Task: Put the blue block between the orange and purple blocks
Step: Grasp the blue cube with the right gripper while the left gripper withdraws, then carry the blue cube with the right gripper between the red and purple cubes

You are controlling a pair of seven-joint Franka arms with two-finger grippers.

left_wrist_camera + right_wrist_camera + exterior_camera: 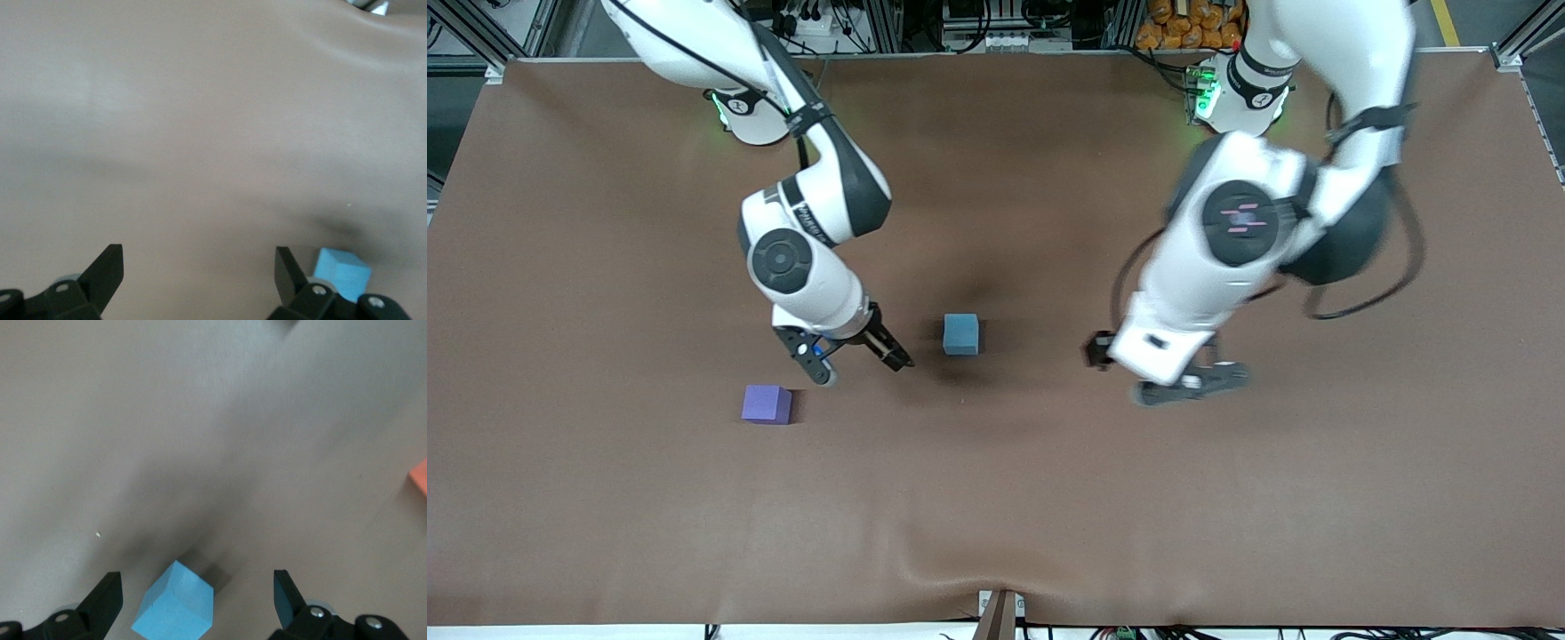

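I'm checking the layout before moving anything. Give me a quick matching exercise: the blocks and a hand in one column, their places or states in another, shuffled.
Column one:
1. blue block
2. purple block
3. orange block
4. right hand

Column two:
A. only an edge shows, in the right wrist view alone
B. open, holding nothing
C. nearest the front camera, toward the right arm's end
D. on the table between the two hands

Pairs: 1-D, 2-C, 3-A, 4-B
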